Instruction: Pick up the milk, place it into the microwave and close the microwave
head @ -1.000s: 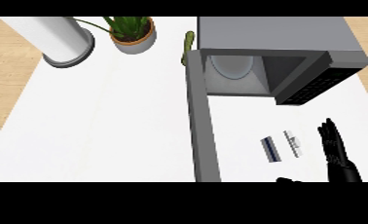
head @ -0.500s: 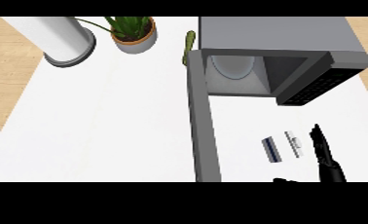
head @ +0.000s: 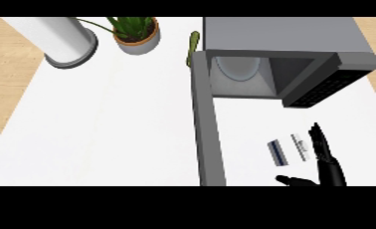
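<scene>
Right robot hand (head: 327, 163) open beside milk (head: 285, 151) — microwave (head: 283, 58) open.

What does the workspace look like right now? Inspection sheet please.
Surface: white counter, wood floor showing at the left edge.
Job's things: microwave at the upper right, its door swung wide open toward the near edge; milk carton lying on the counter in front of the microwave, right of the door.
Clutter: potted plant and white cylinder at the far left; small green thing by the microwave's left corner.
Hands: right robot hand open, fingers straight, beside the milk carton on its right; left robot hand not in view.
Cables: nothing seen.
Surroundings: nothing seen beyond the floor.
</scene>
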Controlling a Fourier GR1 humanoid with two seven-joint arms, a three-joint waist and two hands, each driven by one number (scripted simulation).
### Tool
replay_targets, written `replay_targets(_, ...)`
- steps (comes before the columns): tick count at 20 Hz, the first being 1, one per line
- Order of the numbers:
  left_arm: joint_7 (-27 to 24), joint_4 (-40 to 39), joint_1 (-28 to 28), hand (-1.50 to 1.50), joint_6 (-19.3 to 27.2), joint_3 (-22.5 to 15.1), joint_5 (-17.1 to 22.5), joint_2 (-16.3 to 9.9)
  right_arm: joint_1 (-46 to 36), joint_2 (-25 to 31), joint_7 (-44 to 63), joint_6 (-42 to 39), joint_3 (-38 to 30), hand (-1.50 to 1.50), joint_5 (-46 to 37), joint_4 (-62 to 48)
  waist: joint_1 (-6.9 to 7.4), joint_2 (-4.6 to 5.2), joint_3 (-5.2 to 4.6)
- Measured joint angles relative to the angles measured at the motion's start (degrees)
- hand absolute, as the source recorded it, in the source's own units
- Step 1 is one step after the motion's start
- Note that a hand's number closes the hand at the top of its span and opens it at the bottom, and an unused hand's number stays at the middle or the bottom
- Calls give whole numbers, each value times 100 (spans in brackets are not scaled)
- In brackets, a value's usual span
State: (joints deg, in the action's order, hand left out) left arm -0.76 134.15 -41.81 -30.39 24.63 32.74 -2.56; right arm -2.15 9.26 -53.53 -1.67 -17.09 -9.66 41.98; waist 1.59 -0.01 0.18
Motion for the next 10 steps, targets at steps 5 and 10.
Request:
replay_targets(5,-51,-24,-142,-150,-126,60,117,-35,-456,27,-307,-142,-129,150,97,-791,13,0,-17)
replay_targets(10,-39,-36,-90,-150,-102,12,216,-70,-753,110,-515,-309,-108,150,54,-1320,-9,-8,-85)
